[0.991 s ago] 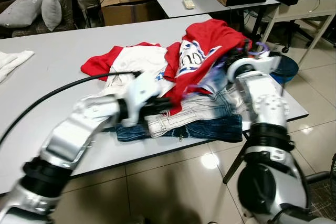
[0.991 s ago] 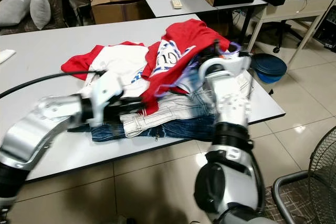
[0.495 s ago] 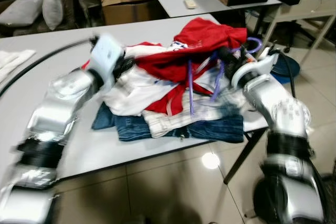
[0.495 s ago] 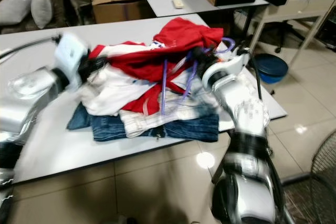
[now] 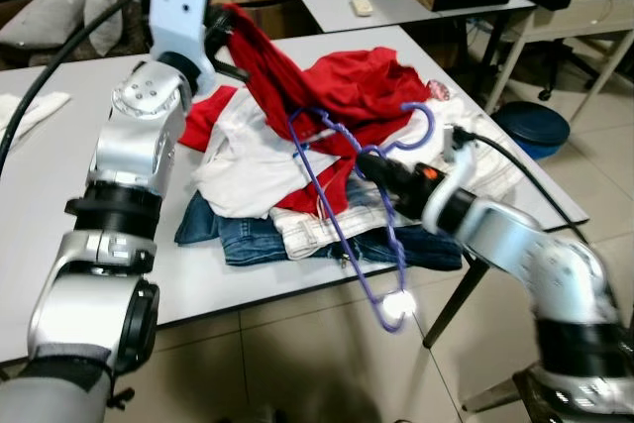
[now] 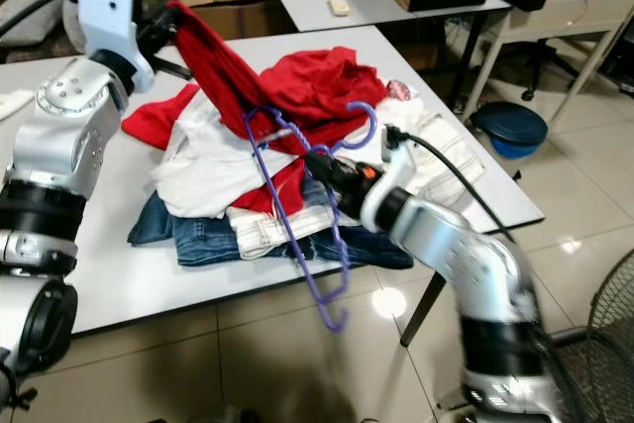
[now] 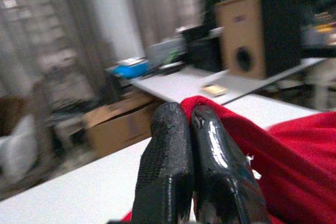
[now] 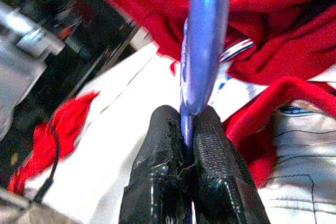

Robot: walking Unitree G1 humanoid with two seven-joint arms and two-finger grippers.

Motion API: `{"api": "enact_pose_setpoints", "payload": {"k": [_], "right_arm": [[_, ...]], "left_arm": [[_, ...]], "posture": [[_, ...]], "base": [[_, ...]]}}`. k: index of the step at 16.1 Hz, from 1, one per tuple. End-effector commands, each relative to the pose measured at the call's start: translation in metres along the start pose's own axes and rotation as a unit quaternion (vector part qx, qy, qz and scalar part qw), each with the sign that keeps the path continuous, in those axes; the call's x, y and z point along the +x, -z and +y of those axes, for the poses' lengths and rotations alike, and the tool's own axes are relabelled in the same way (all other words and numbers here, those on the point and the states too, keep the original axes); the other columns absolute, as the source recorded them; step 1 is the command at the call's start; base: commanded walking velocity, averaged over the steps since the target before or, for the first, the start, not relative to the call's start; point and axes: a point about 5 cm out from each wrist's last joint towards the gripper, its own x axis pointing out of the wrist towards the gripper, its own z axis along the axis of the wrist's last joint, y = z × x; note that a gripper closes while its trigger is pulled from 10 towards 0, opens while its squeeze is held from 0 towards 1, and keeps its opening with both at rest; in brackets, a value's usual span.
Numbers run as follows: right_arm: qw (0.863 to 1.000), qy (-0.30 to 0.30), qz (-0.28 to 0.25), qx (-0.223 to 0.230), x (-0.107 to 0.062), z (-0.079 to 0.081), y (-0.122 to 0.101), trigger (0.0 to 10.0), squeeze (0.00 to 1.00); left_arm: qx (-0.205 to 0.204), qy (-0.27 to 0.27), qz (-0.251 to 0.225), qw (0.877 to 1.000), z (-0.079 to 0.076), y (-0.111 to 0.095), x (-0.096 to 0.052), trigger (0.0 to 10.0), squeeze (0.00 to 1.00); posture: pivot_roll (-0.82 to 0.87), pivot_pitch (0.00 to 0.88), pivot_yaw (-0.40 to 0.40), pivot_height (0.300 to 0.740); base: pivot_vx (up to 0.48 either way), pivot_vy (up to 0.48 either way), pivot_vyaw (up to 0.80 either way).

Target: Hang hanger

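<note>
The left arm is raised high with the elbow bent, and the left gripper (image 7: 189, 129) has its two black fingers pressed together. The right arm reaches forward and inward, forearm low, and the right gripper (image 8: 184, 124) has its fingers closed tight.

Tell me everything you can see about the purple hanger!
The purple hanger looks like thin plastic, with a curled hook at the top and a rounded triangle frame with small notches along one arm. It hangs tilted, its lower corner dangling past the table edge. The right end effector pinches it just below the hook. Its upper arm runs against the red shirt, which the left end effector holds up.
</note>
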Motion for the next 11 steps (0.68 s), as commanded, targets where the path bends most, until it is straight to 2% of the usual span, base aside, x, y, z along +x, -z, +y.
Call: {"api": "enact_pose_setpoints", "payload": {"k": [1,4,5,6,7,8,9,10,11], "right_arm": [[0.999,-0.03,0.005,-0.023,-0.003,0.009,-0.001,10.0,0.0],[0.996,-0.056,0.017,-0.071,-0.021,0.012,0.001,10.0,0.0],[0.994,-0.06,0.016,-0.087,-0.031,0.011,-0.001,10.0,0.0],[0.992,-0.052,0.009,-0.115,-0.046,0.008,-0.005,10.0,0.0],[0.991,-0.03,0.001,-0.129,-0.053,0.003,-0.01,10.0,0.0],[0.988,0.011,-0.02,-0.151,-0.059,-0.003,-0.017,10.0,0.0],[0.986,0.024,-0.03,-0.161,-0.061,-0.005,-0.02,10.0,0.0],[0.978,0.065,-0.061,-0.188,-0.068,-0.009,-0.03,10.0,0.0],[0.976,0.076,-0.071,-0.191,-0.072,-0.009,-0.033,10.0,0.0]], "left_arm": [[0.008,-0.034,-0.014,0.999,0.013,-0.008,0.002,0.0,0.0],[0.029,-0.104,-0.027,0.994,0.035,-0.015,0.005,0.0,0.0],[0.041,-0.134,-0.023,0.99,0.047,-0.015,0.004,0.0,0.0],[0.031,-0.112,-0.007,0.993,0.049,-0.007,0.004,0.0,0.0],[0.009,-0.06,0.008,0.998,0.04,0.002,0.003,0.0,0.0],[0.026,-0.001,0.024,0.999,0.027,0.014,-0.003,0.0,0.0],[0.034,0.022,0.029,0.999,0.022,0.018,-0.005,0.0,0.0],[0.047,0.072,0.042,0.995,0.012,0.029,-0.013,0.0,0.0],[0.057,0.125,0.044,0.99,0.002,0.033,-0.021,0.0,0.0]], "posture": [[0.01,0.0,0.068,0.74],[0.01,0.0,0.068,0.74],[0.02,0.0,0.068,0.74],[0.02,0.0,0.073,0.74],[0.01,0.0,0.076,0.74],[0.01,0.0,0.083,0.74],[0.01,0.0,0.085,0.74],[0.0,0.0,0.089,0.74],[0.0,0.0,0.09,0.74]], "base": [[0.0,0.0,0.0],[0.0,0.0,0.0],[0.0,0.0,0.0],[0.0,0.0,0.0],[0.0,0.0,0.0],[0.0,0.0,0.0],[0.0,0.0,0.0],[0.0,0.0,0.0],[0.0,0.0,0.0]]}}
